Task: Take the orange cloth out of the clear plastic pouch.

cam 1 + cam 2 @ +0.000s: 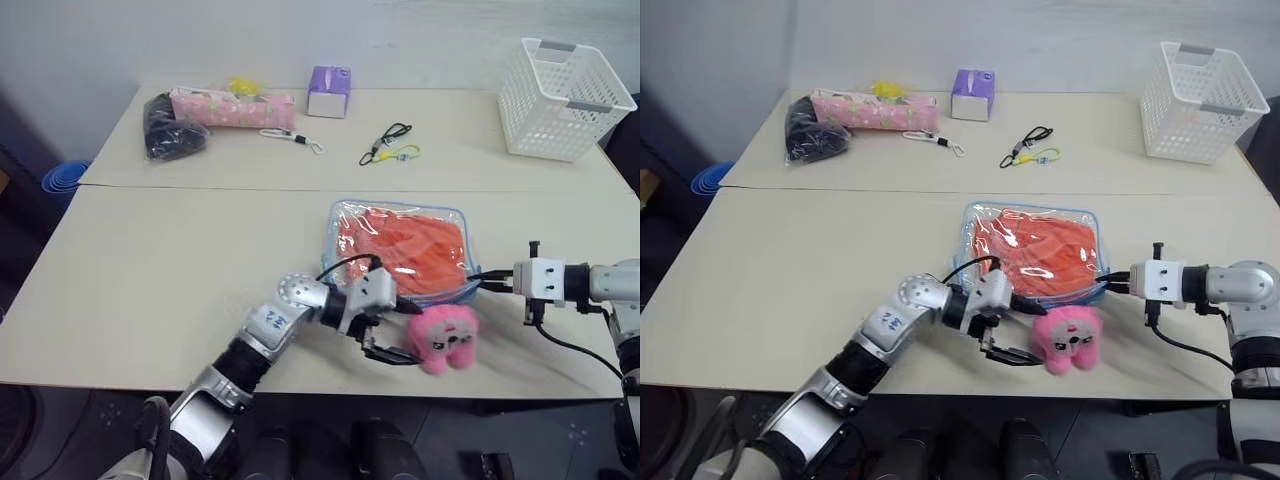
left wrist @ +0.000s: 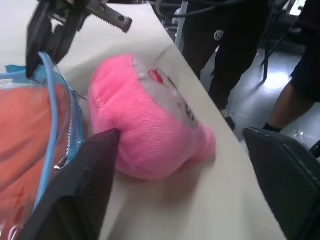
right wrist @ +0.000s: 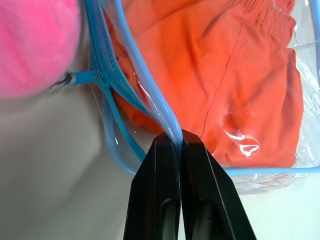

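From the head camera, the clear pouch (image 1: 400, 250) lies flat near the front edge of the desk (image 1: 180, 270), right of the middle, with the orange cloth (image 1: 405, 245) still inside it. The pink plush toy (image 1: 443, 338) sits just in front of the pouch, at the desk's front edge. The left gripper (image 1: 388, 350) hangs beside the toy, fingers apart and holding nothing. The right gripper (image 1: 480, 281) meets the pouch's right front corner.

At the left wrist, two black fingers (image 2: 75, 185) stand wide on either side of the toy (not touching it).

At the right wrist, the fingers (image 3: 160, 190) are pinched tight on the pouch's light blue edging.
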`<action>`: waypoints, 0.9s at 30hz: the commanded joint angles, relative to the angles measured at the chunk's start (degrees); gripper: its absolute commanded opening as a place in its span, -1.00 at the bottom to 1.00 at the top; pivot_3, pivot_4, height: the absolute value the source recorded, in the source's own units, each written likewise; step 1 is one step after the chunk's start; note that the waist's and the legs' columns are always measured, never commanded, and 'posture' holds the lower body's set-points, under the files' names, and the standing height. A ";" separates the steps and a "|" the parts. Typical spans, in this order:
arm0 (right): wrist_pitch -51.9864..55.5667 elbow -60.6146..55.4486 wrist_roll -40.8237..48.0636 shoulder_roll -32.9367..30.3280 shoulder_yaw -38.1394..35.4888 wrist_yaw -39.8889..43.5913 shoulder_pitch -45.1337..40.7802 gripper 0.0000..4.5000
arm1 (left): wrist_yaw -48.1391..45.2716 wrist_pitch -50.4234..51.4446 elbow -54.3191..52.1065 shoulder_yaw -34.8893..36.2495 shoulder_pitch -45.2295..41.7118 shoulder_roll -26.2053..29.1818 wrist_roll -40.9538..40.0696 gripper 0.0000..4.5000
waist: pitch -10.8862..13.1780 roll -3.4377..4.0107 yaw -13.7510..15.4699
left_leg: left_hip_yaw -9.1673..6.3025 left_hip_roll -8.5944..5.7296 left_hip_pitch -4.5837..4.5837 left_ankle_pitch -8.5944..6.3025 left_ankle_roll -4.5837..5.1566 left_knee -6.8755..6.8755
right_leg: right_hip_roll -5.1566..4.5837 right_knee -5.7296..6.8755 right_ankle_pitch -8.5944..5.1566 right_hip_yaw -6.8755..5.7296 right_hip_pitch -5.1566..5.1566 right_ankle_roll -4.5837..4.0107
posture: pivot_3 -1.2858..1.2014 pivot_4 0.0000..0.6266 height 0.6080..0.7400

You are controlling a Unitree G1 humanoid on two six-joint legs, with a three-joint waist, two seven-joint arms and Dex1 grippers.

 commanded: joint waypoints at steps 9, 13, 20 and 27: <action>1.16 -3.27 2.08 -1.67 -1.77 -2.75 4.21 -1.00 | -0.86 0.16 -6.15 5.57 3.99 4.63 -2.67 -0.84 | 0.00 0.01 -0.03 | -0.02 0.02 0.02 0.01 -0.01 -0.02 | -0.01 0.01 0.00 0.00 -0.01 0.00 | 0.03 -0.52 1.00; 1.49 -3.19 2.28 -2.02 -2.25 -3.31 5.05 -1.00 | -2.23 3.48 -9.75 9.12 5.77 7.52 -6.26 -0.99 | 0.00 0.01 0.06 | -0.04 0.01 0.01 0.01 -0.01 0.00 | -0.02 0.01 0.00 0.00 0.01 0.00 | 0.03 -0.52 1.00; 1.70 -1.89 2.42 -2.63 -2.77 -4.59 5.10 -1.00 | -7.02 4.25 -12.50 9.79 5.86 11.75 -8.61 -0.82 | -0.01 0.02 0.05 | -0.05 0.01 0.02 0.01 -0.02 0.00 | -0.02 0.00 0.00 -0.02 0.02 0.00 | 0.03 -0.52 1.00; 2.72 -2.19 2.73 -2.31 -2.39 -4.27 5.18 -1.00 | -1.91 0.15 -10.04 3.78 3.58 3.39 -3.76 0.05 | -0.01 0.01 0.11 | -0.05 -0.02 -0.01 0.00 0.00 0.02 | -0.03 -0.05 0.00 -0.03 0.06 0.01 | 0.03 -0.52 1.00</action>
